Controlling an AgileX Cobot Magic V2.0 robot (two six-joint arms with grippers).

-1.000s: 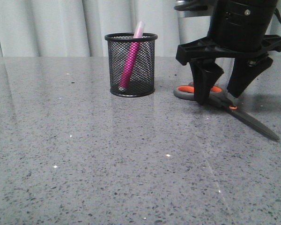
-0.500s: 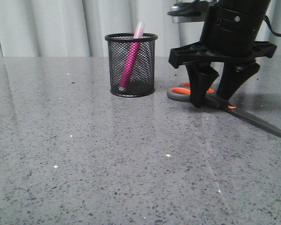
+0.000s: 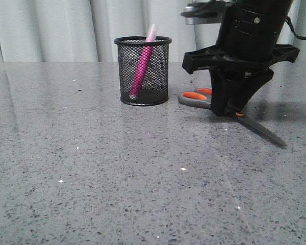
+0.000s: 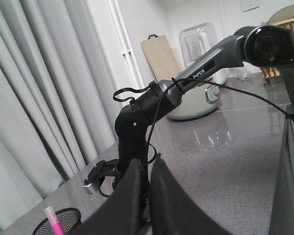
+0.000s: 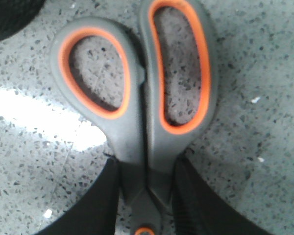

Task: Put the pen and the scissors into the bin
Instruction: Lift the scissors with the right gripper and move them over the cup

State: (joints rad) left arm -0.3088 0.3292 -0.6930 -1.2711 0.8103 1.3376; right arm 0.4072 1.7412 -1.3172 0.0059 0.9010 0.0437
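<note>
A: Why do we pinch the grey orange-lined scissors (image 5: 147,117) near the pivot?

B: So our right gripper (image 3: 233,109) can lift them from the speckled surface (image 3: 117,173) beside the black mesh bin (image 3: 143,70).

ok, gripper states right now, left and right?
Left gripper: shut, nothing between the fingers.
Right gripper: shut on the scissors, gripping just below the handles; scissors on the table.
</note>
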